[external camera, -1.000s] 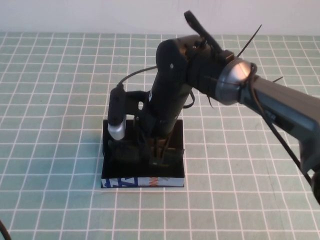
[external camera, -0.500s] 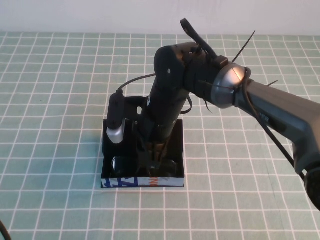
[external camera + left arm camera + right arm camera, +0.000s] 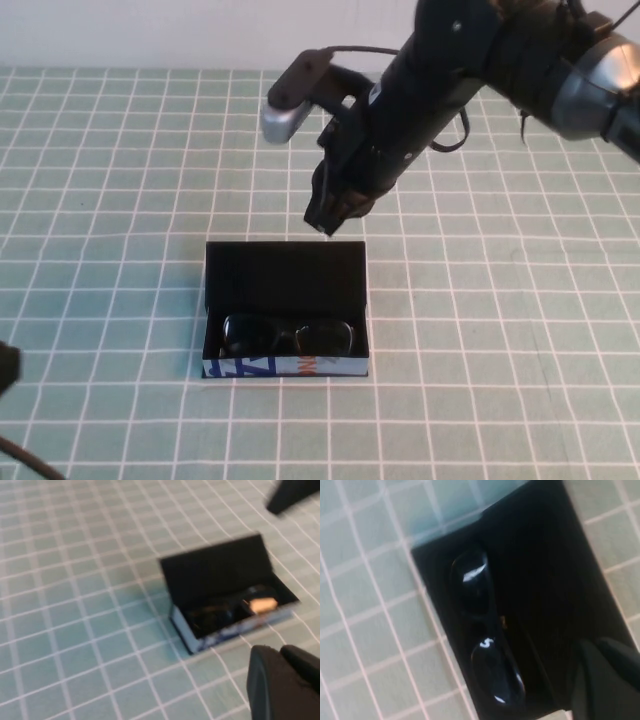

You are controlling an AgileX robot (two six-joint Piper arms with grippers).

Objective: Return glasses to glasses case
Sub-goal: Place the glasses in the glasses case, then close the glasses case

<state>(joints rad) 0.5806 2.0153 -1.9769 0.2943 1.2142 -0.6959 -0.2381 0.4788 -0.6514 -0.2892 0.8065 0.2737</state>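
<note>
The glasses case [image 3: 285, 272] lies open on the green checked mat, lid folded back, patterned front side [image 3: 285, 366] toward me. The black glasses [image 3: 288, 335] lie inside it along the front wall, lenses up. My right gripper [image 3: 335, 213] hangs above the mat just behind the case's lid, empty, fingers together. In the right wrist view the glasses [image 3: 485, 645] and case [image 3: 550, 575] lie below the right gripper [image 3: 599, 645]. My left gripper [image 3: 280, 652] is shut and empty, well off to the left of the case [image 3: 215, 567], whose glasses [image 3: 220, 614] show.
The green mat with white grid lines [image 3: 120, 200] covers the whole table. The right arm [image 3: 480, 60] reaches in from the upper right, with its wrist camera [image 3: 290, 100] sticking out to the left.
My right gripper was down inside the case at the glasses. It has lifted up and back, away from the case, leaving the glasses lying in it.
</note>
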